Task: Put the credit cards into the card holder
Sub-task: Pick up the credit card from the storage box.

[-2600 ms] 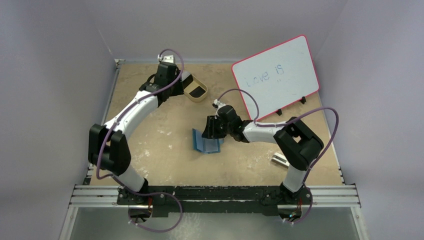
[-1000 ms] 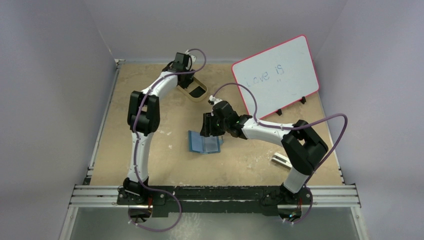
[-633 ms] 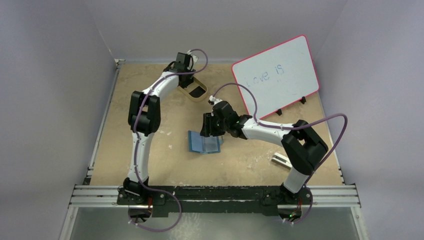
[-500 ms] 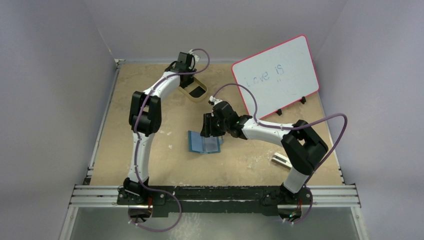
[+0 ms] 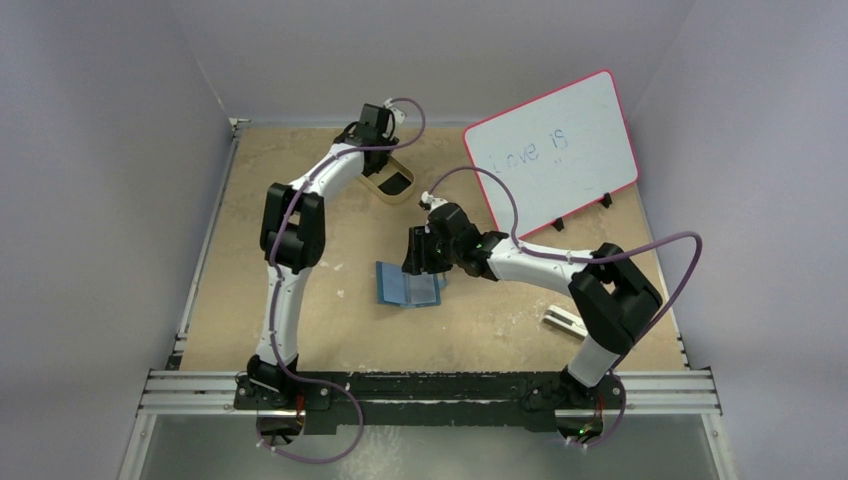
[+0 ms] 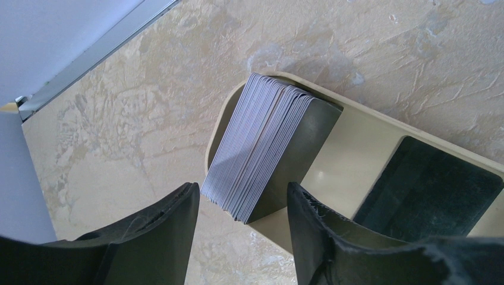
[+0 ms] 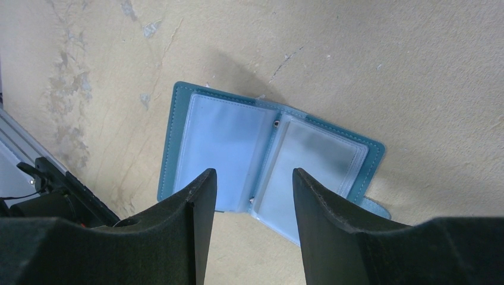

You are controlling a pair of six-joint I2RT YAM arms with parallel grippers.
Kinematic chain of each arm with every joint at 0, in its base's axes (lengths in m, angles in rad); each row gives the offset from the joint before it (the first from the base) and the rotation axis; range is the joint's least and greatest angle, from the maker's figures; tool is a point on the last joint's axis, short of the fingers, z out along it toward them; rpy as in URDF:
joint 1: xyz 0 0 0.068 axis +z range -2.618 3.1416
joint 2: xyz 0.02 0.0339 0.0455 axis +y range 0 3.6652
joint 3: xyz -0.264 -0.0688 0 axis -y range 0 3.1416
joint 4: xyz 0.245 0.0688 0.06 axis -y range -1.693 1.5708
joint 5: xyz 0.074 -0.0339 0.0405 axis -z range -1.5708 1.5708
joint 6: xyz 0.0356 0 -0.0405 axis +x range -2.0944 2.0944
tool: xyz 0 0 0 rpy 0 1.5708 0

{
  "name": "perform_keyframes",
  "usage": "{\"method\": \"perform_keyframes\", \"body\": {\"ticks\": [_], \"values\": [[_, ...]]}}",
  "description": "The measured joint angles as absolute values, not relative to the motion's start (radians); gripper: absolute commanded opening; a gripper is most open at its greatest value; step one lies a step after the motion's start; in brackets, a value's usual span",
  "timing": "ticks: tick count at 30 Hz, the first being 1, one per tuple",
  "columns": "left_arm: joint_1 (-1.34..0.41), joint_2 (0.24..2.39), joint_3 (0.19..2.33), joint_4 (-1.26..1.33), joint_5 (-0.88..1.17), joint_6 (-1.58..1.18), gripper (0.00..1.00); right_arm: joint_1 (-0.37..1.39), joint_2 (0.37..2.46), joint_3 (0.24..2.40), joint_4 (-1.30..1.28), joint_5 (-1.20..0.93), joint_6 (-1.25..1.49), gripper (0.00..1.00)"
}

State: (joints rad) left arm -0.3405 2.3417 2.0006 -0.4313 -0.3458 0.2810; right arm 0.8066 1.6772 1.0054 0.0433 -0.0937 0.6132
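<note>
Left gripper: fingers spread wide, nothing in them. In the wrist view they frame the credit cards, a thick stack standing on edge at one end of the tan tray. How high the tips hang above the stack, cannot tell.

Right gripper: jaws apart, empty, hanging above the card holder. The holder lies open and flat mid-table, clear sleeves up.

Changed: a couple of seconds back the left arm was folded low, its claw at the tray's far-left side. It has since stretched out, and over the last second the wrist crept a little toward the far edge, now lining up over the stack. The right arm has barely stirred. The holder looked to have one flap raised then; it is flat now.

Reading: holder is ready and watched, and the left arm is setting up a pick. No card lifted yet, so the loading looks to be near its start.

Hard to make out:
- Dark slab in the tray's other end could be black cards or a liner.
- The holder's right sleeve is cloudy; a card inside cannot be ruled out.
- From above, the left wrist covers the stack.
- White block is half hidden by the right arm.
</note>
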Motion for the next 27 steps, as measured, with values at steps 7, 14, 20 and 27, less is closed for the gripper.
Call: {"method": "perform_keyframes", "body": {"ticks": [7, 14, 20, 27], "values": [[-0.344, 2.368, 2.012, -0.411, -0.369, 0.292, 0.62, 0.807, 1.662, 1.005, 0.043, -0.087, 0.614, 0.53], [-0.348, 2.396, 2.019, -0.404, -0.394, 0.316, 0.56, 0.807, 1.661, 1.005, 0.043, -0.076, 0.614, 0.52], [-0.350, 2.396, 2.022, -0.404, -0.404, 0.323, 0.50, 0.807, 1.661, 1.005, 0.043, -0.070, 0.618, 0.52], [-0.350, 2.396, 2.022, -0.396, -0.421, 0.326, 0.47, 0.807, 1.661, 1.005, 0.043, -0.070, 0.620, 0.52]]}}
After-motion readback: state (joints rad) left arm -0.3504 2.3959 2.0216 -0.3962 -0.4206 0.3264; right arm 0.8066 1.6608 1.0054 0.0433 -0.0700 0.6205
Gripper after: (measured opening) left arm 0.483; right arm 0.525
